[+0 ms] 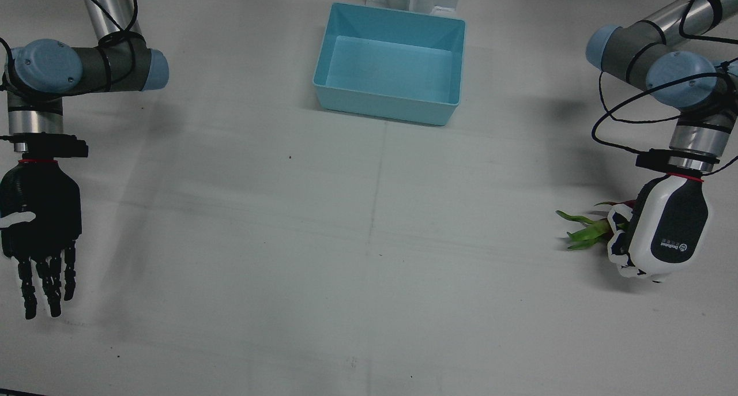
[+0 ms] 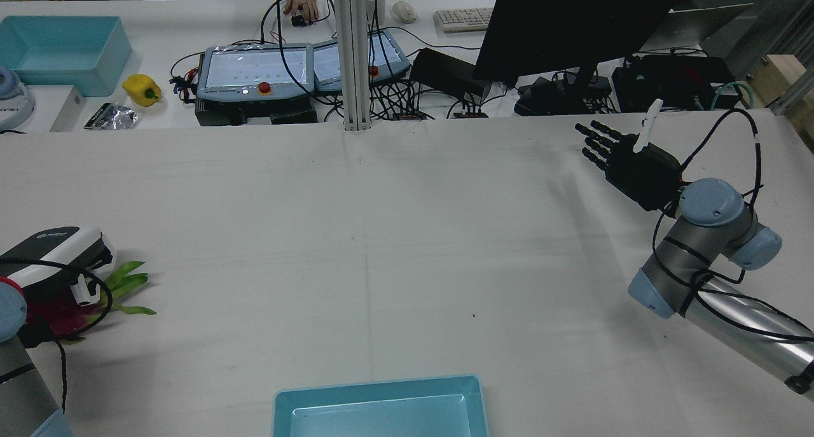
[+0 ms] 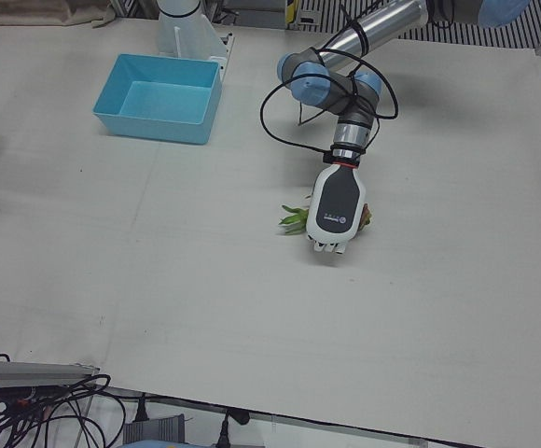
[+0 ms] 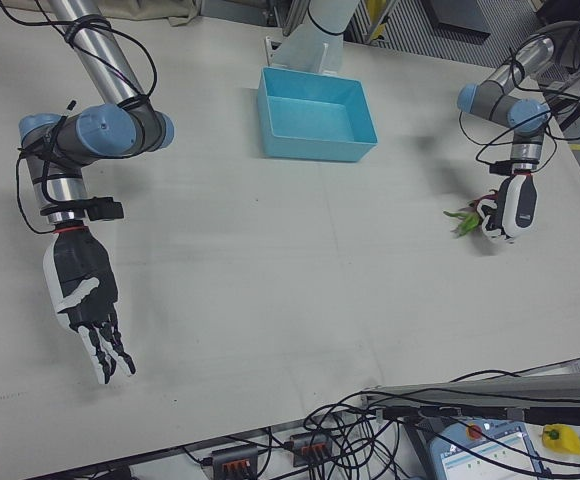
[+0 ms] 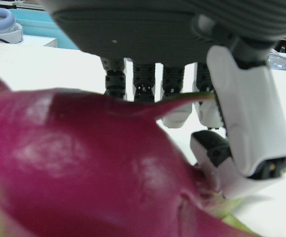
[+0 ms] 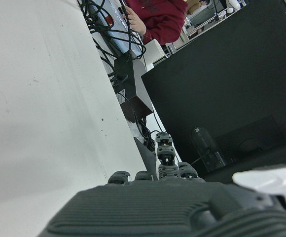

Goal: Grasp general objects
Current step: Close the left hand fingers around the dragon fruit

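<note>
The front view looks almost straight down on the worktop (image 1: 369, 269), with the blue bin (image 1: 392, 61) near its top edge. The rear view looks from high behind the arms, forward across the worktop to the desks; it shares this bin at its bottom edge. The left-front and right-front views look down at an angle from the opposite side, and both show the bin. The left hand view is very close to a magenta fruit (image 5: 84, 168). The right hand view lies on its side, low over the worktop.
</note>
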Available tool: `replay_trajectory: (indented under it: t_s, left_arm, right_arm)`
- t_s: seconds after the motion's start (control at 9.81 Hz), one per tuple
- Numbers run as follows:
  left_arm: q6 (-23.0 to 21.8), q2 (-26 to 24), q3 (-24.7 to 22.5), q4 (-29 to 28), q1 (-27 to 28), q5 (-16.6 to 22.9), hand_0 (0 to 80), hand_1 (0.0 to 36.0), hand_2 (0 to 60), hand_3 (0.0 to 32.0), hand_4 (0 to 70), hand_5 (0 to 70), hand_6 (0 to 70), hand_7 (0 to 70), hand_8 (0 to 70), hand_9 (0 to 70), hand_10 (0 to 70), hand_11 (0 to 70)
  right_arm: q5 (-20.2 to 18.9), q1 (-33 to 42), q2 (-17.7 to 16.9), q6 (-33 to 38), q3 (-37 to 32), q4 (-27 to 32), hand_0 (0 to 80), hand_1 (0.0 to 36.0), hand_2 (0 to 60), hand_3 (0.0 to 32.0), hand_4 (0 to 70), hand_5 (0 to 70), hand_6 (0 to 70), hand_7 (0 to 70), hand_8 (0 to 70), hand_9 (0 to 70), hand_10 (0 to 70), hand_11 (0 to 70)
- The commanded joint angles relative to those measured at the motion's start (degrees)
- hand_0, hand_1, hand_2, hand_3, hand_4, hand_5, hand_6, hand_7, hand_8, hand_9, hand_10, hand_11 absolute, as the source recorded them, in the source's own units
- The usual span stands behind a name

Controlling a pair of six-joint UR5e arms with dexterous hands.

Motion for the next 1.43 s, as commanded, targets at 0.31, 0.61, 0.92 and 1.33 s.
replay_trajectory:
  t_s: [0.31, 0.61, 0.92, 1.33]
  left_arm:
    - [-0.1, 1.4, -5.1, 0.2, 0.2, -2.2, 51.4, 36.0, 60.0, 0.0, 66.9, 70.0, 64.7, 70.0, 67.8, 70.0, 70.0, 70.0]
    - [-0.2, 2.7, -10.8, 5.5, 0.2, -1.7, 44.7, 10.2, 4.9, 15.0, 0.0, 0.0, 0.0, 2.8, 0.0, 0.0, 11.1, 17.6]
    - [-0.1, 4.0, -10.8, 8.3, 0.1, -1.5, 43.8, 2.0, 0.0, 25.6, 0.0, 0.0, 0.0, 0.0, 0.0, 0.0, 0.0, 0.2]
    - [0.0, 6.5, -8.8, 9.3, 0.2, -2.1, 40.6, 2.0, 0.0, 32.0, 0.0, 0.0, 0.0, 0.0, 0.0, 0.0, 1.6, 3.2]
  right_arm:
    - [0.0, 0.0, 0.0, 0.0, 0.0, 0.0, 0.0, 0.0, 0.0, 0.0, 0.0, 0.0, 0.0, 0.0, 0.0, 0.0, 0.0, 0.0]
    - [0.0, 0.0, 0.0, 0.0, 0.0, 0.0, 0.0, 0.0, 0.0, 0.0, 0.0, 0.0, 0.0, 0.0, 0.0, 0.0, 0.0, 0.0]
    - [0.0, 0.0, 0.0, 0.0, 0.0, 0.0, 0.0, 0.0, 0.0, 0.0, 0.0, 0.0, 0.0, 0.0, 0.0, 0.0, 0.0, 0.0]
    - [0.0, 0.0, 0.0, 0.0, 0.0, 0.0, 0.0, 0.0, 0.0, 0.0, 0.0, 0.0, 0.0, 0.0, 0.0, 0.0, 0.0, 0.0]
